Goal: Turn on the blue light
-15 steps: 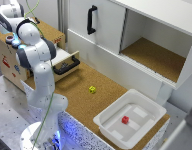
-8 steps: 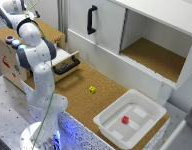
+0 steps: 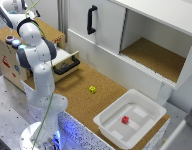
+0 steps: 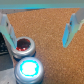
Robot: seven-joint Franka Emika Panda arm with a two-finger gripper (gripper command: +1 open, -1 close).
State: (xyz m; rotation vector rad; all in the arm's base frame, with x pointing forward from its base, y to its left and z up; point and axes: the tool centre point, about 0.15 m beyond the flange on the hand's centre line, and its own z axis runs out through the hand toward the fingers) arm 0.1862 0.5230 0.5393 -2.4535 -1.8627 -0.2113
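Blue light [image 4: 29, 68]: small round dome in a pale grey rim. Glowing bright cyan-white in the wrist view, so lit. Sits flat, dome up, on the cork-brown top of the wooden box. Just beside the similar round reddish button [image 4: 23, 47], rims near touching or touching, cannot tell which. Seen in the exterior view as a pale blue dot [image 3: 16, 43] at the box's top edge, far on the exterior view's left, next to the darker reddish one [image 3: 9, 38]. Partly crowded by the arm's upper links there; dome itself visible. Small and blurred in that view, no finer detail.
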